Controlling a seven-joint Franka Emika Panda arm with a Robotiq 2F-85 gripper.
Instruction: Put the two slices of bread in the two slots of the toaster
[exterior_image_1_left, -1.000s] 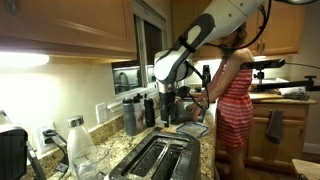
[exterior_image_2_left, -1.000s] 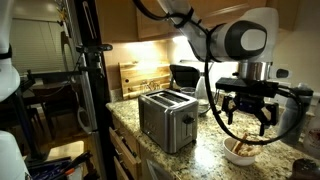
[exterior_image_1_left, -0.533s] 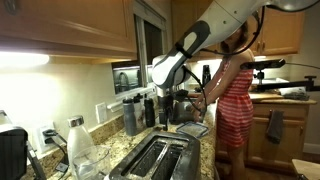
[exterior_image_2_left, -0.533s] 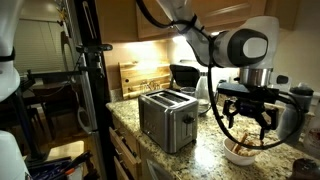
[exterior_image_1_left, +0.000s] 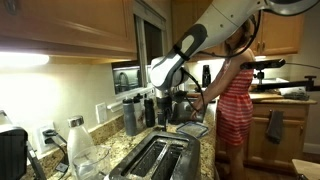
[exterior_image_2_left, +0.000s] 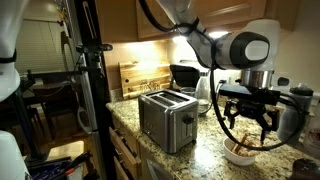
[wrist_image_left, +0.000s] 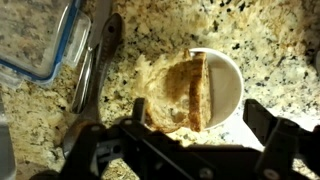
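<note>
Two tan slices of bread (wrist_image_left: 185, 92) lean together in a small white bowl (wrist_image_left: 232, 75) on the speckled granite counter. My gripper (wrist_image_left: 172, 122) hovers just above them with its jaws wide open, one finger on each side of the bowl, and holds nothing. In an exterior view the gripper (exterior_image_2_left: 248, 125) hangs over the bowl (exterior_image_2_left: 240, 153), to the right of the shiny silver toaster (exterior_image_2_left: 167, 118). The two slots (exterior_image_2_left: 168, 97) on its top look dark. The toaster (exterior_image_1_left: 160, 158) also shows from above, with the gripper (exterior_image_1_left: 176, 105) beyond it.
A glass container with a blue rim (wrist_image_left: 35, 40) and a metal utensil (wrist_image_left: 95, 60) lie left of the bowl. A black coffee maker (exterior_image_2_left: 185, 75) and a wooden board (exterior_image_2_left: 140, 75) stand behind the toaster. A person in a red striped dress (exterior_image_1_left: 235, 95) stands close by.
The gripper has sunk slightly toward the bowl, still open. The bread and toaster have not moved.
</note>
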